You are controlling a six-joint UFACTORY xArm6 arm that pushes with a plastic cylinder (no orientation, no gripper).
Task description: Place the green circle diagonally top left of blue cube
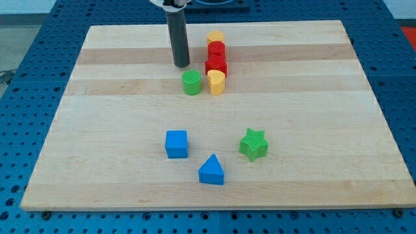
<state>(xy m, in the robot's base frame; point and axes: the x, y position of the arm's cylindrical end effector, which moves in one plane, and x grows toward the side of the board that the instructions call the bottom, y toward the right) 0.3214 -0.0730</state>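
My tip [181,65], a plain rod with no claw to open or close, stands just above the green circle [191,83] in the upper middle, so next I push it down-left toward the blue cube [176,143].

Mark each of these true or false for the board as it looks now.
1. My tip sits just above the green circle in the view. True.
2. The green circle is already up-left of the blue cube. False: it lies above the cube and slightly toward the view's right.
3. The blue triangle is nearer the view's bottom than the blue cube. True.
4. The green star touches the blue cube. False: bare board separates them, and the star lies to the view's right.
5. A yellow block stands right beside the green circle. True.
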